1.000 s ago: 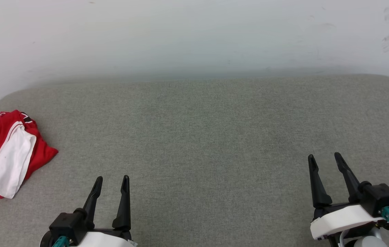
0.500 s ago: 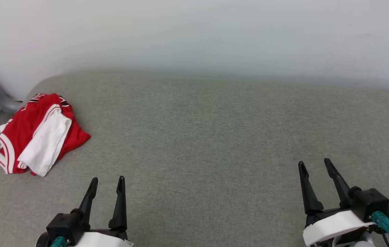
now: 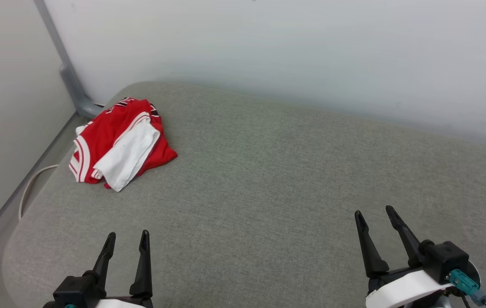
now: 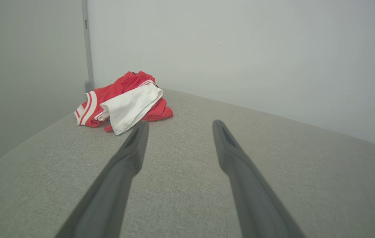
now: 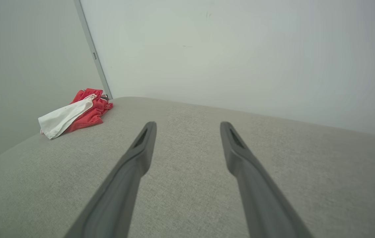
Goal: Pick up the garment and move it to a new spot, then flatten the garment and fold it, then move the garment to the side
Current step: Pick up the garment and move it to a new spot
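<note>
- Red-and-white jersey (image 3: 118,143) lies crumpled at ten o'clock on the grey cushion (image 3: 268,179).
- Left gripper (image 3: 127,233), seven o'clock: fingers spread wide, holding nothing.
- Right gripper (image 3: 373,210), four o'clock: equally wide, empty.

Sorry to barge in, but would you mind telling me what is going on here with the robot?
The robot is facing a grey upholstered surface with a crumpled red and white garment lying near its far left corner, by the wall. Nothing is being handled yet: the left gripper and the right gripper both hover open and empty over the near side, well short of the garment. The pick-up has not begun.
</note>
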Tool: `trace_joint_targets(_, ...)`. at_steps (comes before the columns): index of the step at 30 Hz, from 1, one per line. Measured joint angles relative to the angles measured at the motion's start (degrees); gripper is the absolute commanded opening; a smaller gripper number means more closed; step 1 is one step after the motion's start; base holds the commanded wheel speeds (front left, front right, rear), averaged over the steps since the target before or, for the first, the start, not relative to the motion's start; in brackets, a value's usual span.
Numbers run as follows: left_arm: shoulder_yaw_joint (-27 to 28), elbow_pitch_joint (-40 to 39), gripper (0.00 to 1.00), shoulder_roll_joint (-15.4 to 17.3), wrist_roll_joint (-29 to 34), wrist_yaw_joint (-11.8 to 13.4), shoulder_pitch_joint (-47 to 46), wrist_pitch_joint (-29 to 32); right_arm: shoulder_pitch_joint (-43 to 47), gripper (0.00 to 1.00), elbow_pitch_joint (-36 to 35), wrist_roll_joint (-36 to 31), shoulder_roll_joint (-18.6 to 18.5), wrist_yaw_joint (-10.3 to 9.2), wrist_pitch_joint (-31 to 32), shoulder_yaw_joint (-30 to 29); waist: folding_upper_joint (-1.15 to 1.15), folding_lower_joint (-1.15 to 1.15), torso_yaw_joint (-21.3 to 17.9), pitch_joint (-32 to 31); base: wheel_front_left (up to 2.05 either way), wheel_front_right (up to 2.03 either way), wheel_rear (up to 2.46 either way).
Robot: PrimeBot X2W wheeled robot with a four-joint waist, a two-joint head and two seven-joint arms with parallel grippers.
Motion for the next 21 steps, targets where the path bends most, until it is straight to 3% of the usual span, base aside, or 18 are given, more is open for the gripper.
trace_joint_targets(9,0.1,-0.4,1.0,0.0,0.7,-0.5,0.8,0.0,0.5,1.0,0.0,1.2,0.0,0.0,0.0,1.7,0.0,0.0,5.3,-1.3,0.0,0.0,0.0)
trace_joint_targets(21,0.1,-0.7,1.0,0.0,1.0,-0.5,1.4,0.0,0.7,1.0,-0.1,1.4,0.0,0.0,0.0,2.4,0.0,0.0,8.5,-1.3,0.0,0.0,0.0)
